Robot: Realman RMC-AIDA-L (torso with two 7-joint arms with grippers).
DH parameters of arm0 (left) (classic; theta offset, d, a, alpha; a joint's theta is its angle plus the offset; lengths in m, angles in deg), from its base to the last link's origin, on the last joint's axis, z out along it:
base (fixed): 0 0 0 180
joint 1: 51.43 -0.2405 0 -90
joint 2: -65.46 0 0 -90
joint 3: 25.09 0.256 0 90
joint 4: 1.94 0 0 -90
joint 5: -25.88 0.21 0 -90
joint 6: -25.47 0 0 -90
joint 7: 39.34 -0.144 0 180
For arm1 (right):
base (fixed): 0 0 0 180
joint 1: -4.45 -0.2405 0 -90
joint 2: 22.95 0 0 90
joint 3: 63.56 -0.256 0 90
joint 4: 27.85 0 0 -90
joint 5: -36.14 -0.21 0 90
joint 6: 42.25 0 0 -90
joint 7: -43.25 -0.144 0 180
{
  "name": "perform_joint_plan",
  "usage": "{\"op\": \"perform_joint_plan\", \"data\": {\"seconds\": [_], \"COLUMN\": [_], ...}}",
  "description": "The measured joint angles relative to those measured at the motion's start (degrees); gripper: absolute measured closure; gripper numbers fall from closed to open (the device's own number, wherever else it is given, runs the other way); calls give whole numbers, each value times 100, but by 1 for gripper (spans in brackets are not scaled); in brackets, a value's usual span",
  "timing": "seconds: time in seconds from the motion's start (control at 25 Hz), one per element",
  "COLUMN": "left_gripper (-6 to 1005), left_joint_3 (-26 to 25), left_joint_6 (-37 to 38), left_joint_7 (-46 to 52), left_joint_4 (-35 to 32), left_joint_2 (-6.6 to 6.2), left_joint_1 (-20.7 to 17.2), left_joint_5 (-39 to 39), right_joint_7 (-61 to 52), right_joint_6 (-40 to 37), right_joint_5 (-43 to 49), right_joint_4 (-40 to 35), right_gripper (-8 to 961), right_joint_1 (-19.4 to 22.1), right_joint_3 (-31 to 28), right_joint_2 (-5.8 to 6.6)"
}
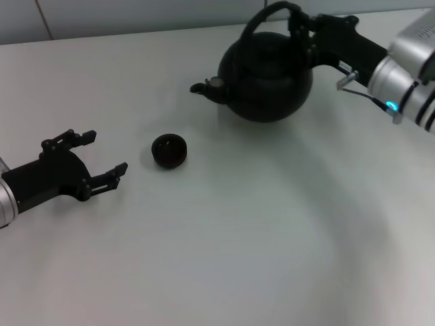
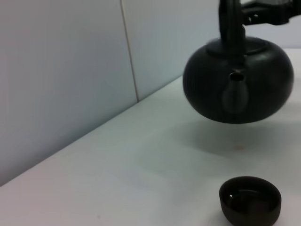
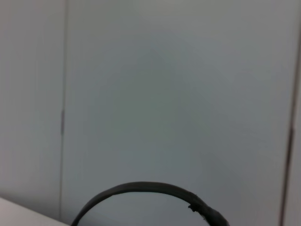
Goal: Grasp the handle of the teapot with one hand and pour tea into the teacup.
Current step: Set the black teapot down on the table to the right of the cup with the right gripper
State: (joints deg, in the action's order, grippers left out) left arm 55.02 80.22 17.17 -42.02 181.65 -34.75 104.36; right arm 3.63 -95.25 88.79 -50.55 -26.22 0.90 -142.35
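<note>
**Teapot lifted over the table, cup waiting below**

Right gripper (image 1: 299, 24) clamped on the handle (image 1: 262, 20), holding the teapot (image 1: 266, 76) clear of the table (image 1: 238, 238), spout toward the cup (image 1: 168, 150). Cup upright, near and lower left of the spout. Left gripper (image 1: 102, 159) spread wide, holding nothing, beside the cup.

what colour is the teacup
Black, like the teapot; the teacup shows best in the left wrist view.
</note>
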Motion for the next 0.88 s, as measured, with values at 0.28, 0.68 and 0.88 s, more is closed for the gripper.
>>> {"op": "perform_joint_plan", "data": {"seconds": [0.28,0.68,0.88], "left_gripper": [161,162,162], "left_joint_3": [-182,-189,-167], "left_joint_6": [164,248,248], "left_joint_7": [2,10,26], "left_joint_4": [-10,-13,-13], "left_joint_2": [18,36,35], "left_joint_1": [-65,-94,-77], "left_joint_5": [6,11,11], "right_joint_7": [58,228,349], "right_joint_6": [-155,-155,-98], "right_joint_5": [-202,-205,-225], "right_joint_4": [63,291,450], "right_gripper": [880,881,881], "right_joint_1": [347,343,266], "right_joint_3": [-104,-263,-287], "right_joint_2": [5,5,5]}}
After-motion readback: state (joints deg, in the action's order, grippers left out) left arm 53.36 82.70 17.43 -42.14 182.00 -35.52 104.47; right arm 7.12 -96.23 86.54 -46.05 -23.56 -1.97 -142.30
